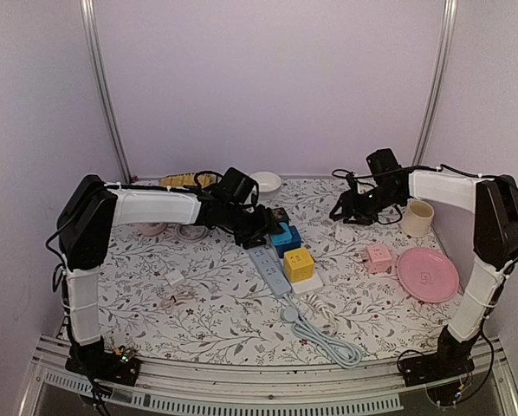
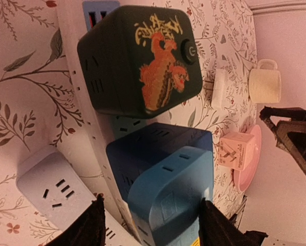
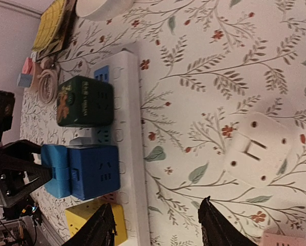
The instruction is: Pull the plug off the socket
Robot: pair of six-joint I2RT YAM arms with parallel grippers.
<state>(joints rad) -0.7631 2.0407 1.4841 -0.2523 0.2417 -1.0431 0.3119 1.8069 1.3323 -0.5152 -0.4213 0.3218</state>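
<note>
A white power strip [image 1: 309, 283] carries a black-green cube [image 1: 278, 216], a dark blue cube socket [image 1: 288, 248] and a yellow cube [image 1: 298, 263]. A light blue plug [image 2: 174, 197] sits on the side of the dark blue cube [image 2: 153, 148]. My left gripper [image 2: 150, 226] is open with its jaws either side of the light blue plug; the right finger [image 2: 217, 228] is at its edge, and the left finger [image 2: 91, 228] stands apart. My right gripper [image 3: 155, 225] is open and empty above the cloth, right of the strip [image 3: 130, 128]. In the right wrist view the light blue plug [image 3: 55, 177] faces away.
A grey-blue strip [image 1: 270, 270] with its coiled cord [image 1: 328, 340] lies beside the white one. A white adapter [image 3: 255, 148], a pink cube [image 1: 378, 257], a pink plate [image 1: 428, 274] and a cream mug [image 1: 417, 218] are on the right. A white bowl [image 1: 266, 181] sits at the back.
</note>
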